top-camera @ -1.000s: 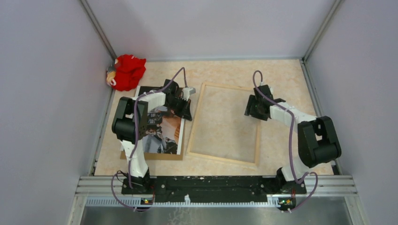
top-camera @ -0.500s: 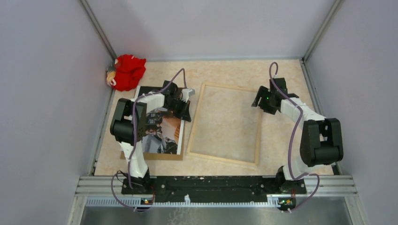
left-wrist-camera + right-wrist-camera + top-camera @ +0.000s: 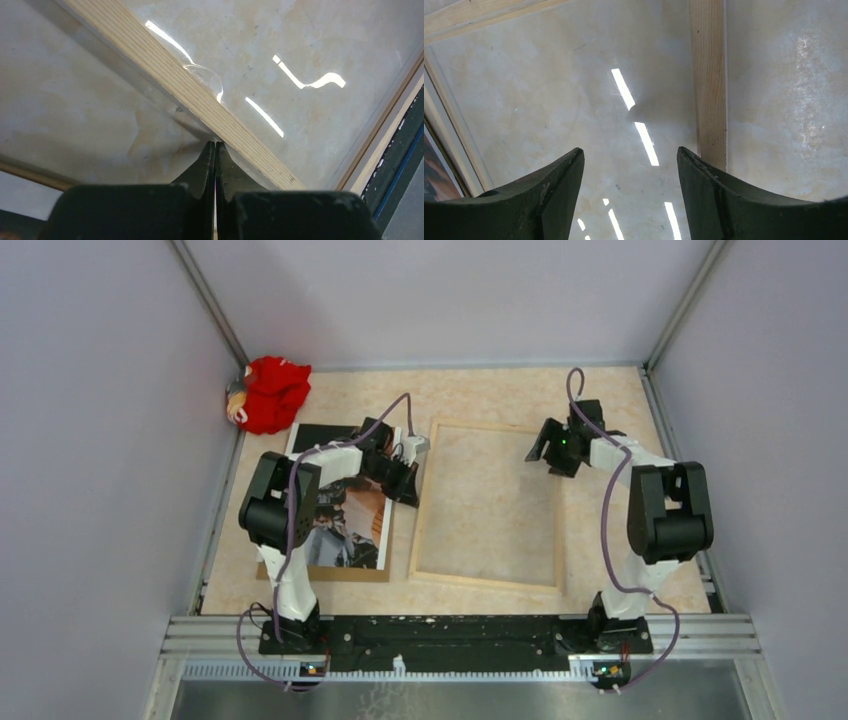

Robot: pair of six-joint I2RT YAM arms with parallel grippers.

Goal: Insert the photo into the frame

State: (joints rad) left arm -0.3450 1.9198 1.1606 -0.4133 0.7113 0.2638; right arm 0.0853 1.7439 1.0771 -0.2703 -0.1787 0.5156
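Left arm [image 3: 322, 456] across the photo [image 3: 348, 532], far corner

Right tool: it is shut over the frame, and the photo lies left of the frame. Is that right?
Not quite. The right tool is open, jaws wide apart, as the right wrist view shows. It is over the frame, and the photo lies left of the frame.

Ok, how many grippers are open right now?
1. The right gripper is open over the frame's right rail; the left gripper is shut at its left rail.
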